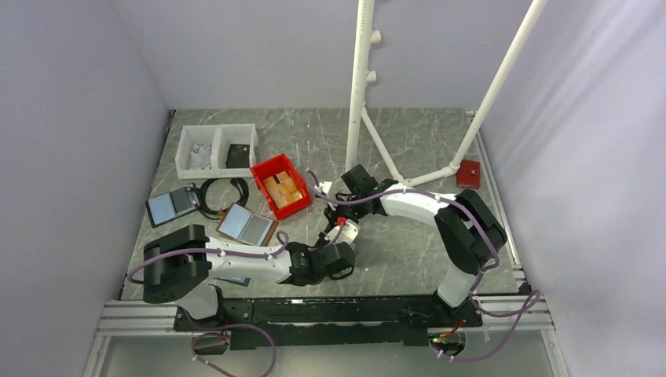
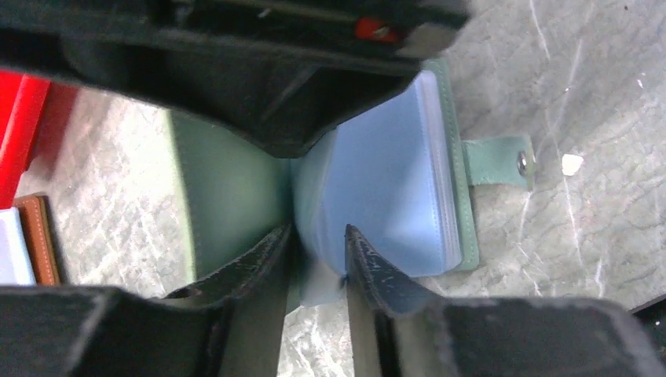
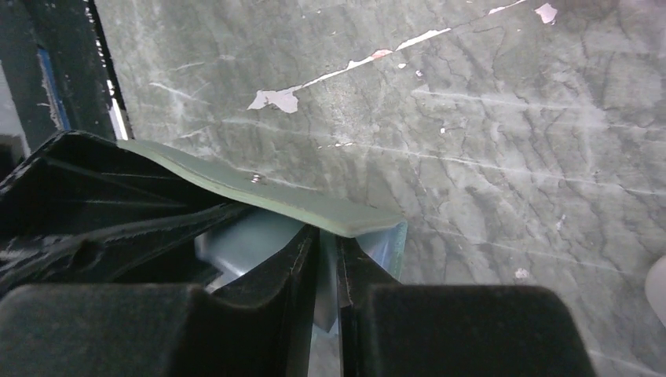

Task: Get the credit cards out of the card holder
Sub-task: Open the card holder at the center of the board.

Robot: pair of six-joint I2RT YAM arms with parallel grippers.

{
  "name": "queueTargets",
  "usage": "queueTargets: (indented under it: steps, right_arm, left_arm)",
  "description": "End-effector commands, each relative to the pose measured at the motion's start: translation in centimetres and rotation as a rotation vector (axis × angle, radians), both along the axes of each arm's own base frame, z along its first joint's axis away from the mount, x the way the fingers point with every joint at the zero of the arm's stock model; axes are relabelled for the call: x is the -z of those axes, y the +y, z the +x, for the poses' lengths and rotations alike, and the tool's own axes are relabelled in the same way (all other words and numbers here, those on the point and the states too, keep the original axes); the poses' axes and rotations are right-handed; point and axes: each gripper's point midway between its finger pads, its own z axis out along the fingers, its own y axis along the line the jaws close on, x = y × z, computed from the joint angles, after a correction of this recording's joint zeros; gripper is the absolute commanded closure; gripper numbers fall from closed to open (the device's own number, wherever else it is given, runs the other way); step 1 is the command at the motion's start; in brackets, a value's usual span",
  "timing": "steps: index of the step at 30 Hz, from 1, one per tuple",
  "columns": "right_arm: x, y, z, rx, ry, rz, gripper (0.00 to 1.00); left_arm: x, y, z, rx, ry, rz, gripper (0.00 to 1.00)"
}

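Left tool (image 2: 316,236) at card holder (image 2: 393,173), tab (image 2: 499,163) rightward

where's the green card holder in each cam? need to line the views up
Left wrist: the card holder fills the centre, blue pockets up, tab pointing right.
Right wrist: its green cover runs from left to centre, just above the fingers.
Top external: cannot be made out; hidden mid-table under the left gripper.
Shared landmark: the grey marbled table, in all three views.

By the left claw (image 2: 316,239), the matt teal-green leather-look card holder (image 2: 228,196) carries smooth, glossy pale blue plastic sleeves (image 2: 393,181).
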Motion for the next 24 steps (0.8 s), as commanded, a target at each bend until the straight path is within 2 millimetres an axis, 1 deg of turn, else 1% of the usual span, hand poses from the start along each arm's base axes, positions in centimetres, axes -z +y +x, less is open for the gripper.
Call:
queueTargets:
  steps: [1, 5, 8, 12, 15, 17, 20, 22, 24]
  right_arm:
    - [-4.7, 0.7, 1.3, -0.026, -0.067, 0.120, 0.83]
    - [-7.1, 0.1, 1.2, -0.051, -0.122, 0.178, 0.82]
    - [-8.1, -0.3, 0.7, -0.091, -0.161, 0.215, 0.80]
    - [-7.9, -0.6, -0.1, -0.151, -0.173, 0.228, 0.80]
    - [-7.0, -0.9, -0.8, -0.217, -0.191, 0.221, 0.80]
    - [-6.3, -1.1, -1.8, -0.296, -0.214, 0.226, 0.80]
    - [-4.8, -1.3, -2.9, -0.378, -0.255, 0.215, 0.80]
    - [-3.8, -1.3, -2.8, -0.380, -0.268, 0.185, 0.80]
    - [-2.7, -1.1, -2.2, -0.350, -0.264, 0.138, 0.80]
  left_arm:
    - [-1.6, 0.5, 0.5, -0.070, 0.019, -0.113, 0.69]
    - [-1.2, 1.7, 0.6, -0.127, 0.098, -0.235, 0.82]
    - [-0.8, 2.6, 0.8, -0.174, 0.161, -0.341, 0.87]
    - [-0.9, 3.9, 1.1, -0.226, 0.205, -0.441, 0.89]
    - [-0.8, 4.7, 1.2, -0.259, 0.238, -0.493, 0.89]
    - [-0.5, 5.2, 0.9, -0.273, 0.264, -0.514, 0.85]
    - [-0.8, 5.4, 0.8, -0.290, 0.285, -0.552, 0.73]
    - [-0.9, 5.7, 0.7, -0.310, 0.293, -0.558, 0.65]
    - [-1.1, 6.1, 0.8, -0.337, 0.293, -0.553, 0.60]
